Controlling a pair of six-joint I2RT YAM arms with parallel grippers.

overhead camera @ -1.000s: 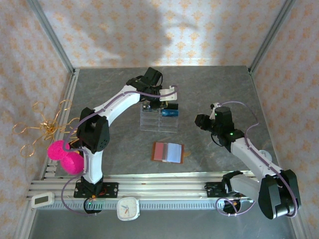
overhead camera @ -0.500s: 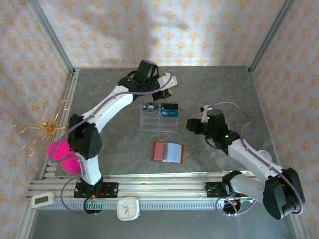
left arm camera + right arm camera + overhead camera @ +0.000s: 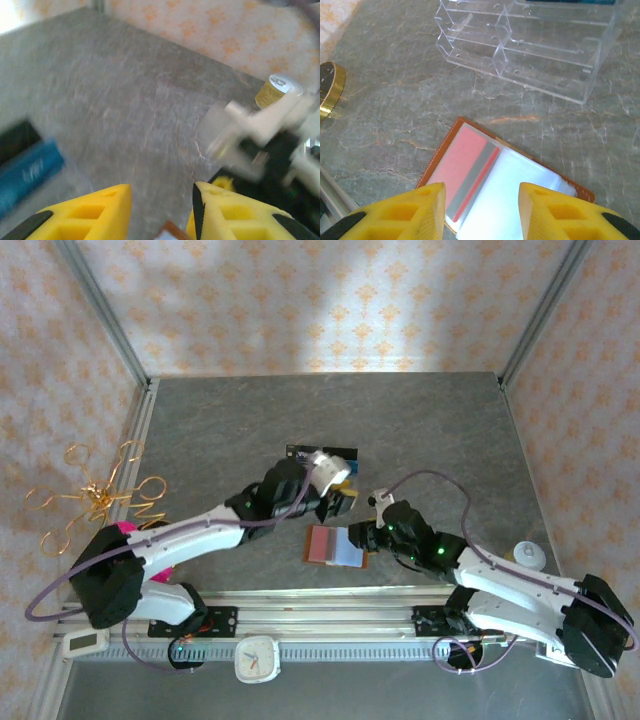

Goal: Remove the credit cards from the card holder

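Grey marbled table (image 3: 200, 430); orange-patterned walls (image 3: 330, 300) | left gripper (image 3: 162, 210) fingers parted; empty; near acrylic rack (image 3: 530, 45) | card holder (image 3: 495, 185) open flat mid-table; red credit card (image 3: 462, 172) inside | right gripper (image 3: 480, 210) parted; empty; hovering over it

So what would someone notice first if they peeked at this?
The open brown card holder lies near the front of the grey table, pink and pale blue inside. The left arm and right arm bend in over it, the right hand open just above it. A curly gold wire ornament sits beyond the table's left edge.
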